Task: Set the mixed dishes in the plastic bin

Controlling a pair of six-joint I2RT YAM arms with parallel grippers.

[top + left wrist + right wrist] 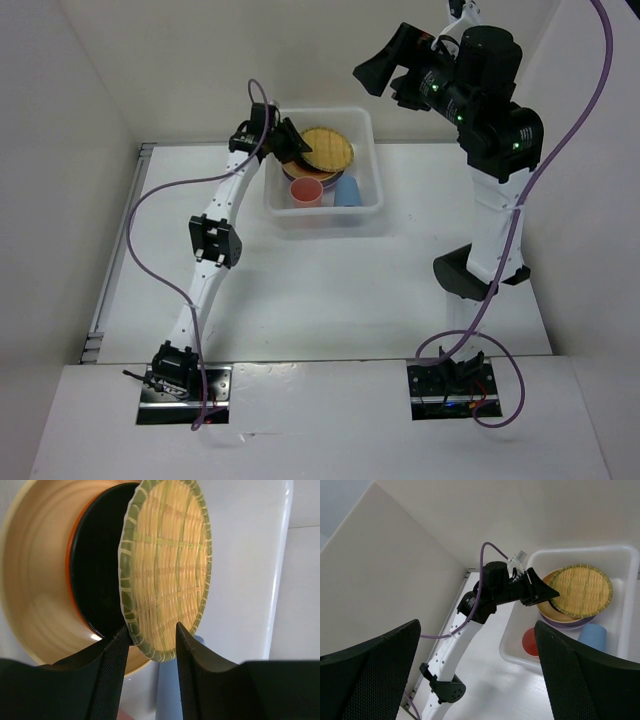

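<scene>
The plastic bin (372, 160) stands at the back middle of the table. In it lie a pink-red cup (306, 191), a blue cup (347, 190) and a stack of plates. The tan woven plate (167, 575) is on top, tilted over an orange-rimmed black plate (71, 575) and a plain tan plate (35, 600). A lavender plate (570, 624) shows under the stack. The lime green plate is hidden. My left gripper (151, 632) reaches over the bin's left rim, partly open around the woven plate's green edge. My right gripper (372, 72) is open and empty, raised above the bin's right side.
White walls enclose the table on the left, back and right. A metal rail (115, 260) runs along the left edge. The left arm (215, 240) stretches from its base to the bin. Purple cables hang from both arms.
</scene>
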